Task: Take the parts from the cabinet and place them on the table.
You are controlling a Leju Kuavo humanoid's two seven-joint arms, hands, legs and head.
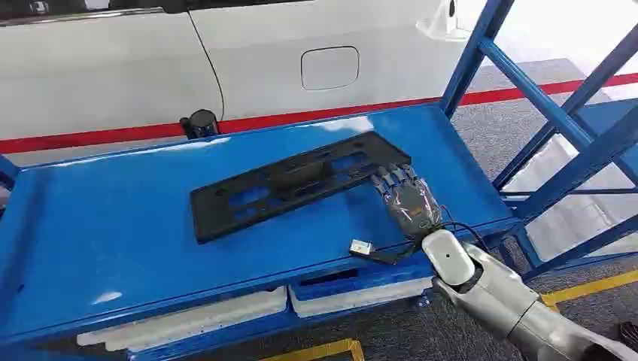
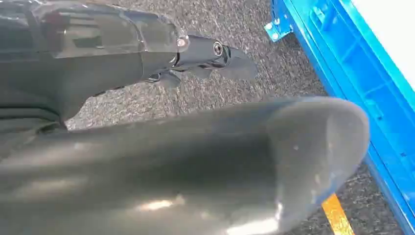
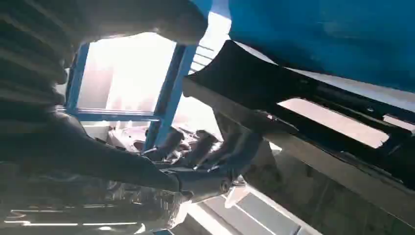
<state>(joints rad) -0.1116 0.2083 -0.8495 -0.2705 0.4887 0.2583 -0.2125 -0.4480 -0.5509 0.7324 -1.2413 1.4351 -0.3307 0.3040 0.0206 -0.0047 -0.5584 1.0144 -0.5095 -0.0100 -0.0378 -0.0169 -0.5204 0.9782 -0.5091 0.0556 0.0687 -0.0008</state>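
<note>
Our right hand [image 1: 406, 197] holds the near end of the black panel [image 1: 297, 183], which lies flat on the blue worktop [image 1: 113, 226]. We should loosen the fingers gently and draw straight back.

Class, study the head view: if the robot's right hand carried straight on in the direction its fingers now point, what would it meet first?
The right hand points up and left across the blue table, fingertips at the near end of the black plastic part. It would meet that part first; whether they already touch is unclear.
</note>
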